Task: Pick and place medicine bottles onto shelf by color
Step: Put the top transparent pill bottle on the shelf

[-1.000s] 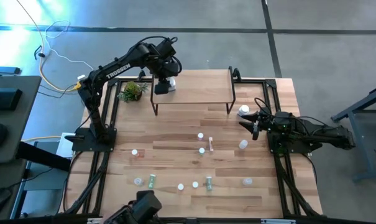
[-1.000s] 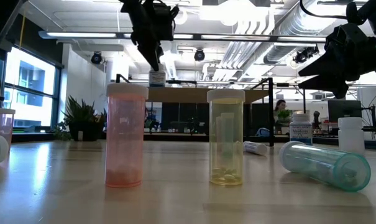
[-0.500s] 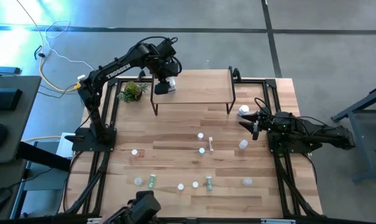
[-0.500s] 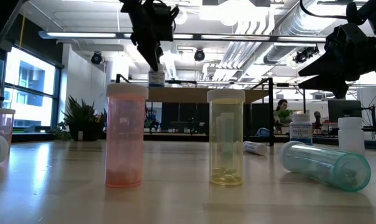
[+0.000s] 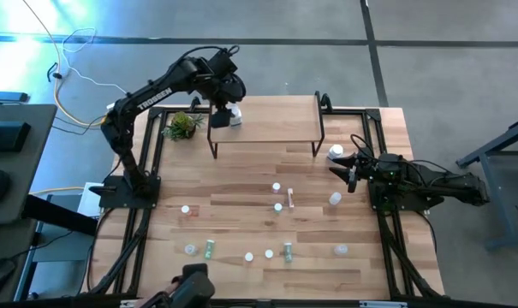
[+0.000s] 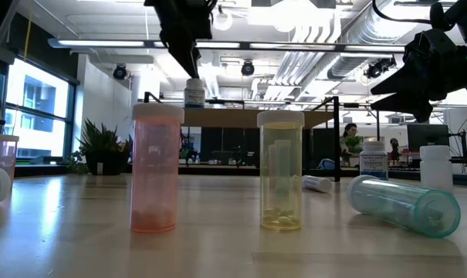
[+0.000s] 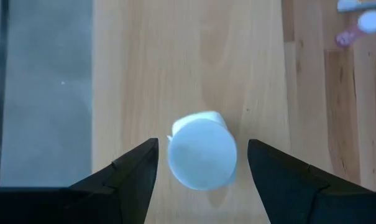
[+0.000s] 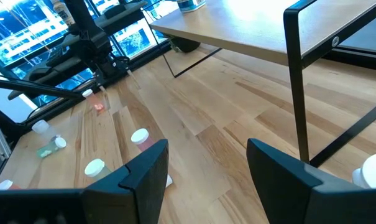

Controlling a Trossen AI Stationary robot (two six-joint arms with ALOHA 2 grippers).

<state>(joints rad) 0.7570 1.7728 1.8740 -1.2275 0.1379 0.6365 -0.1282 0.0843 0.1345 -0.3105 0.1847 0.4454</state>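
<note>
A white-capped medicine bottle [image 5: 223, 120] stands upright on the left end of the light-wood shelf [image 5: 276, 120]. My left gripper [image 5: 228, 101] hovers above it, open and pointing down. In the left wrist view the bottle's cap [image 7: 202, 155] shows below and between the two fingers, with a gap on each side. In the low view the bottle [image 6: 193, 93] stands free under the gripper [image 6: 188, 62]. My right gripper [image 5: 337, 162] waits open near the table's right edge, beside a white jar [image 5: 336, 152].
Several small bottles and vials stand or lie on the table in front of the shelf, among them a pink one [image 5: 290, 199] and two green ones [image 5: 209, 248] [image 5: 288, 251]. A small plant [image 5: 183, 125] sits left of the shelf. The rest of the shelf board [image 8: 250, 31] is bare.
My left gripper has risen from the white-capped bottle and now hangs higher above it. The bottle has stayed upright on the shelf's left end.
</note>
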